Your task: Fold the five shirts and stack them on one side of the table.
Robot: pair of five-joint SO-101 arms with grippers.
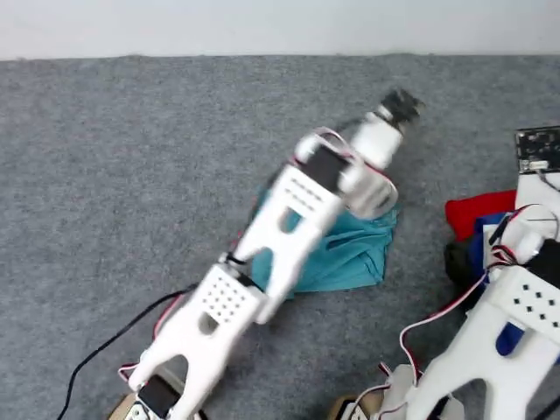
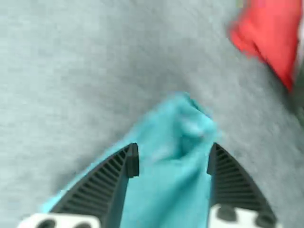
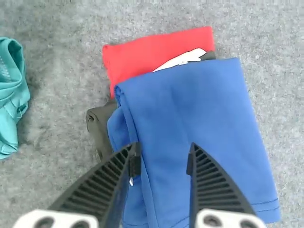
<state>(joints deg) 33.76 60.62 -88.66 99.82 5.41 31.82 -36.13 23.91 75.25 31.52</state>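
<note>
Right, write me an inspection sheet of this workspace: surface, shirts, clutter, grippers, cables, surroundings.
Surface: grey carpeted tabletop.
Job's things: teal shirt lies crumpled mid-table, unfolded. The folded blue shirt tops a stack, with the red shirt, a white one and a dark one beneath.
Clutter: nothing seen.
Grippers: left gripper is open, moving above the teal shirt. Right gripper is open over the blue shirt.
Cables: a black cable trails across the tabletop by the left arm. Red and white wires loop along the right arm.
Surroundings: pale wall behind the table.
</note>
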